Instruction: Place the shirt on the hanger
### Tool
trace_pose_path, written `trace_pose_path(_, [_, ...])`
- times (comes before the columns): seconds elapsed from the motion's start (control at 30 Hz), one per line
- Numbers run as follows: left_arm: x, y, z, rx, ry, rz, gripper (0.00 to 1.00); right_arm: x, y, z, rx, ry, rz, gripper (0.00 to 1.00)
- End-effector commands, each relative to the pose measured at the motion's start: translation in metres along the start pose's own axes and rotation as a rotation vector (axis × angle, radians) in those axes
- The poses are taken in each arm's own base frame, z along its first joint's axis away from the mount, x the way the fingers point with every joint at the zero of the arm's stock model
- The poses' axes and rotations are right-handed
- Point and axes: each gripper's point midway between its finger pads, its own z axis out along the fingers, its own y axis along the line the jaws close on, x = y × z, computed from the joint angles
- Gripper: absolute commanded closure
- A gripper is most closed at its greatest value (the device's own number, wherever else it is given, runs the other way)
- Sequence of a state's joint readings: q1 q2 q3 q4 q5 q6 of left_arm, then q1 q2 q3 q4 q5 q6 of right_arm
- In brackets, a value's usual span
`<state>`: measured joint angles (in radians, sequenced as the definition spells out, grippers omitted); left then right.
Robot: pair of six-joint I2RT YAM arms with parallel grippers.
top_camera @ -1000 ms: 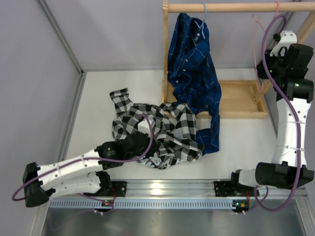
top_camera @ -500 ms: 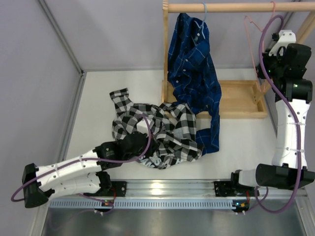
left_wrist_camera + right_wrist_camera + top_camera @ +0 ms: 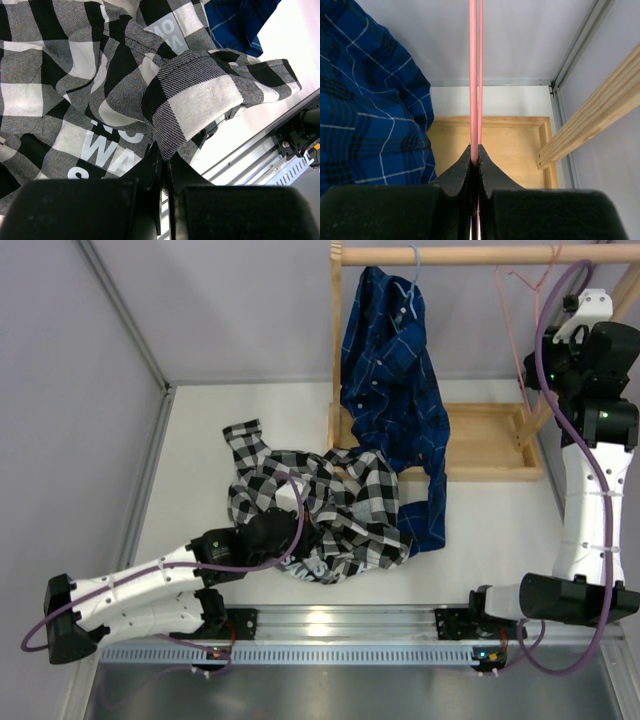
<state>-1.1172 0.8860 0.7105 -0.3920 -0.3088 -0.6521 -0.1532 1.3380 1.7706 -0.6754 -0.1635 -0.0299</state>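
The black-and-white checked shirt [image 3: 320,505] lies crumpled on the white table; its white lettering shows in the left wrist view [image 3: 100,145]. My left gripper [image 3: 278,532] is shut on a fold of the shirt [image 3: 192,107] at its near edge. The pink wire hanger [image 3: 517,330] hangs at the right end of the wooden rail [image 3: 470,254]. My right gripper [image 3: 558,340] is shut on the hanger's wires [image 3: 474,75], which run straight up from between the jaws [image 3: 475,155].
A blue plaid shirt [image 3: 390,380] hangs on a light blue hanger [image 3: 413,270] from the wooden rack, whose tray base [image 3: 490,440] sits at the back right. Its hem reaches the table beside the checked shirt. Grey walls close the left and back.
My right gripper has risen towards the rail with the pink hanger, whose top swung left then up. The left arm and the checked shirt have barely moved.
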Motion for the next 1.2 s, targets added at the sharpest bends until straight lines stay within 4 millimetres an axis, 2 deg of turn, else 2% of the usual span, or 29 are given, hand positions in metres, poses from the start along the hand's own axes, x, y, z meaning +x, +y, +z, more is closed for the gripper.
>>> trace_pose_path(0.0, [-0.014, -0.004, -0.002, 0.005, -0.046, -0.021, 1.0, -0.063, 0.011, -0.027, -0.029, -0.211, -0.016, 1.0])
trace_pose_path(0.27, [-0.022, 0.0, -0.002, -0.03, -0.078, -0.043, 1.0, -0.066, 0.016, -0.039, -0.042, -0.239, -0.023, 1.0])
trace_pose_path(0.43, [-0.029, 0.013, 0.002, -0.138, -0.092, -0.059, 1.0, -0.059, 0.017, -0.053, -0.036, -0.242, -0.023, 1.0])
trace_pose_path(0.63, [-0.036, 0.009, 0.007, -0.15, -0.094, -0.073, 1.0, -0.058, 0.02, -0.067, -0.041, -0.257, 0.017, 1.0])
trace_pose_path(0.7, [-0.042, 0.012, 0.006, -0.162, -0.111, -0.091, 1.0, -0.052, 0.022, -0.074, -0.045, -0.251, 0.024, 1.0])
trace_pose_path(0.8, [-0.054, 0.017, 0.002, -0.185, -0.144, -0.119, 1.0, -0.028, 0.03, -0.088, -0.077, -0.196, 0.026, 1.0])
trace_pose_path(0.9, [-0.069, 0.024, -0.001, -0.214, -0.168, -0.135, 1.0, -0.002, 0.036, -0.112, -0.086, -0.139, 0.034, 1.0])
trace_pose_path(0.97, [-0.075, 0.027, 0.0, -0.224, -0.163, -0.135, 1.0, 0.014, 0.043, -0.135, -0.096, -0.141, 0.039, 1.0])
trace_pose_path(1.0, [-0.08, 0.029, 0.002, -0.229, -0.161, -0.132, 1.0, 0.025, 0.049, -0.153, -0.114, -0.155, 0.033, 1.0])
trace_pose_path(1.1, [-0.088, 0.036, 0.005, -0.25, -0.165, -0.132, 1.0, 0.038, 0.063, -0.185, -0.166, -0.201, 0.014, 1.0])
trace_pose_path(1.13, [-0.092, 0.035, 0.006, -0.244, -0.162, -0.133, 1.0, 0.045, 0.072, -0.205, -0.196, -0.229, 0.006, 1.0])
trace_pose_path(1.17, [-0.092, 0.037, 0.009, -0.25, -0.154, -0.134, 1.0, 0.048, 0.079, -0.215, -0.228, -0.246, -0.002, 1.0])
